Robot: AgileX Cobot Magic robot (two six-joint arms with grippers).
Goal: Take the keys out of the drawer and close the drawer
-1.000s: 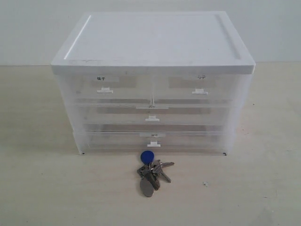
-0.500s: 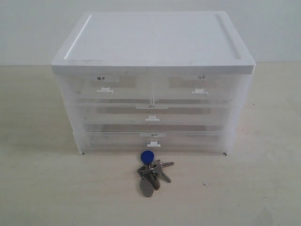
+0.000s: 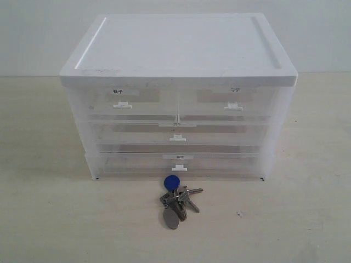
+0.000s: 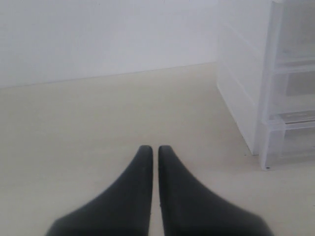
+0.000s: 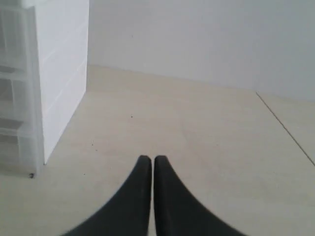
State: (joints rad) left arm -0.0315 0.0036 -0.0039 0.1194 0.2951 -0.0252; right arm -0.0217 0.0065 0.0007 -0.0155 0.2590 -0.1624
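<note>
Though outside drawer (image 3: 122, 101), keys (image 3: 175, 201) beyond pincers (image 4: 155, 148) (image 5: 149, 158).

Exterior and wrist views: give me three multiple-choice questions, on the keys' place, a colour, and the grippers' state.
1. Where is the bunch of silver-grey metal keys?
A) in a drawer
B) on the pale table before the translucent white plastic drawer cabinet
C) on the cabinet's lid

2. What colour is its round plastic tag?
A) red
B) green
C) blue

3. How are the black left gripper and right gripper?
A) both shut, empty
B) both open
C) left shut on keys

1 B: they lie on bare tabletop in front of it.
2 C: the disc is blue.
3 A: the jaws meet, nothing between.
</note>
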